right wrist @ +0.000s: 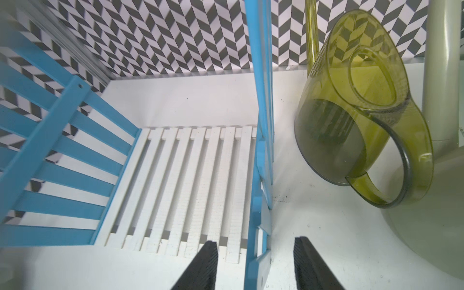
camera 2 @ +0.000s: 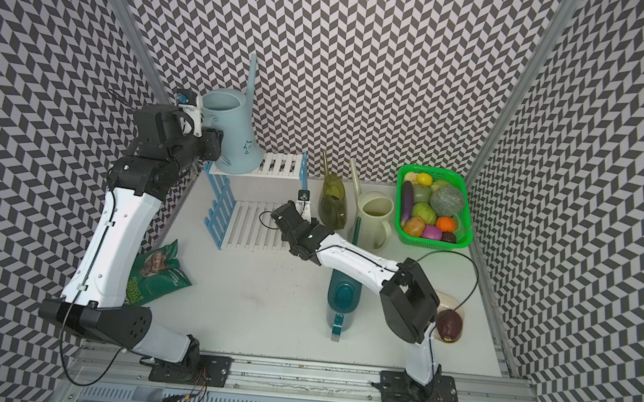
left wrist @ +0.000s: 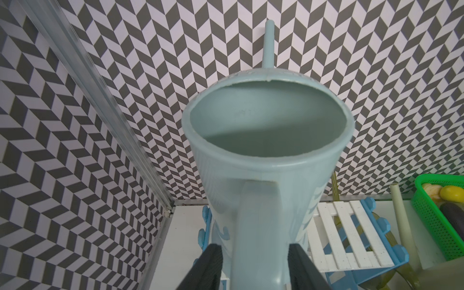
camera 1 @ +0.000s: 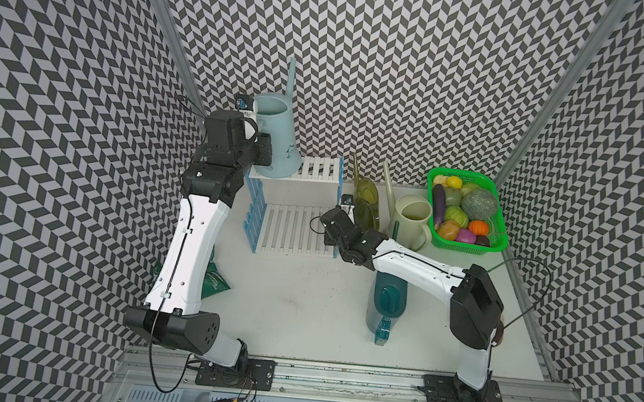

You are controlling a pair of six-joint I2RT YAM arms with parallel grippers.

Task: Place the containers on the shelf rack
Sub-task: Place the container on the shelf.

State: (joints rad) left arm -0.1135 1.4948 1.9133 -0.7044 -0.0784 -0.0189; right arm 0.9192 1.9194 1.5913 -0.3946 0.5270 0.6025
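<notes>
Top views, light blue can (camera 1: 278,138): seen upright on the upper tier of the shelf rack (camera 1: 317,167), at the end nearer the left arm, with its spout raised towards the back wall.
Top views, left pincer (camera 1: 263,149): held at that can's handle; how its jaws stand cannot be told from here.
Top views, olive-green can (camera 1: 367,208): stood on the desk (camera 1: 295,307), just beside the rack's right side frame.
Top views, cream can (camera 1: 410,219): placed on the desk between the olive-green can and the green basket (camera 1: 499,229) (filled with vegetables).
Top views, dark teal can (camera 1: 387,305): found on the desk nearer the front, partly covered by the right arm.
Top views, right pincer (camera 1: 355,215): set low at the rack's right side frame, close to the olive-green can.
Top views, snack bag (camera 2: 154,275): laid on the desk beside the left arm.
Left wrist, left pincer (left wrist: 254,248): the jaws are spread on either side of the light blue can's handle, with a gap seen beside it; nothing is pinched.
Right wrist, right pincer (right wrist: 256,243): the jaws are spread with the blue side frame between them; nothing is gripped.
Right wrist, olive-green can (right wrist: 351,113): seen on the desk outside the frame, apart from the pincer.
</notes>
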